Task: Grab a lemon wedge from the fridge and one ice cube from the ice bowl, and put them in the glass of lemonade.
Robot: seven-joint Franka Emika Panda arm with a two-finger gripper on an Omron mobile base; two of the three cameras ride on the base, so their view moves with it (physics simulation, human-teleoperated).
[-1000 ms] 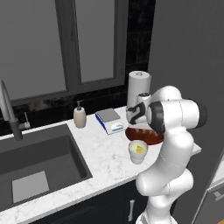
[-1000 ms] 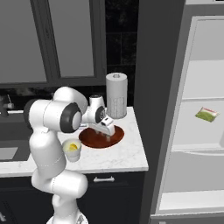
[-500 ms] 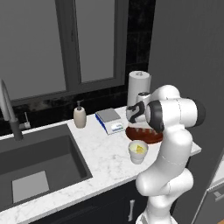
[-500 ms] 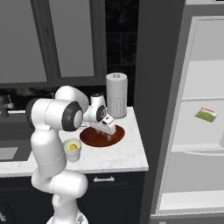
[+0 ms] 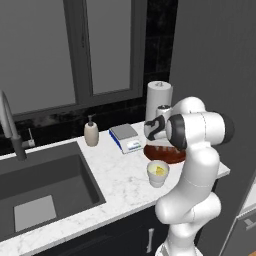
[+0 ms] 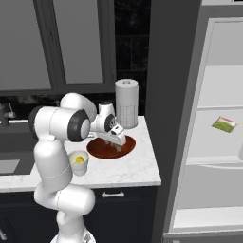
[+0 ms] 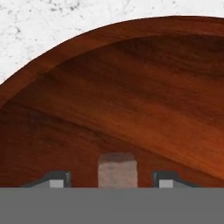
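Claw [image 7: 113, 181] down inside the ice bowl [image 7: 131, 87], jaws apart with a pale ice cube [image 7: 116, 169] between the fingertips, not clearly pinched. Glass of lemonade [image 6: 78, 163] sits on the bench [image 6: 128, 171] just beside the bowl, near the arm. Fridge [image 6: 209, 142] stands open, well off to the claw's right.

The ice bowl [image 6: 110, 148] sat on the counter [image 6: 128, 171] near its right end, in front of the paper towel roll [image 6: 126, 103]; the glass of lemonade [image 5: 157, 172] stood left of the bowl, nearer the front edge; a soap dispenser [image 5: 91, 133] and a scale [image 5: 125, 136] lay by the back edge, right of the sink [image 5: 40, 200]; the fridge [image 6: 209, 142] stood right of the counter, a packet [image 6: 224, 124] on its shelf; an ice cube [image 7: 117, 169] lay in the bowl between the fingertips of the gripper [image 7: 116, 180].
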